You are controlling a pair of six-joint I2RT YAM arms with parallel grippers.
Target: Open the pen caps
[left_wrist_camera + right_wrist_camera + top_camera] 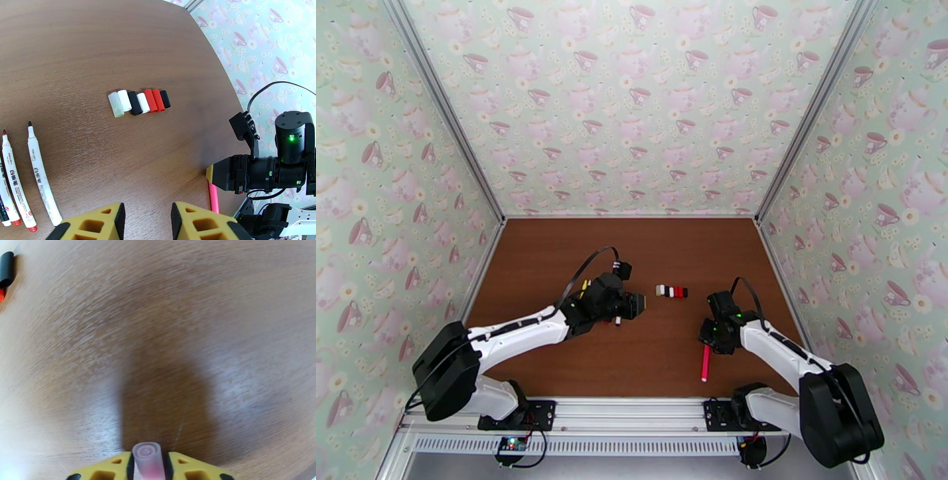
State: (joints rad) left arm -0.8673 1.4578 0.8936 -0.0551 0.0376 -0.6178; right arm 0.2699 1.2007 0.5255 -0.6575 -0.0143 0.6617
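Observation:
Several loose pen caps (671,291), white, black and red, lie in a row mid-table, and the left wrist view has the same pen caps (138,102) ahead of my left gripper (146,221). That gripper (636,304) is open, with nothing between its yellow fingers (197,223). White-barrelled pens (37,173) with bare tips lie to its left. A pink pen (705,363) lies on the table pointing at the near edge. My right gripper (709,335) is closed on its far end, where the translucent pink cap (147,457) sits between the fingers (185,469).
A yellow pen (584,284) and a red-ended pen (618,320) lie partly under the left arm. Patterned walls enclose the brown table (632,245) on three sides. A black cap (6,265) lies at the far left of the right wrist view.

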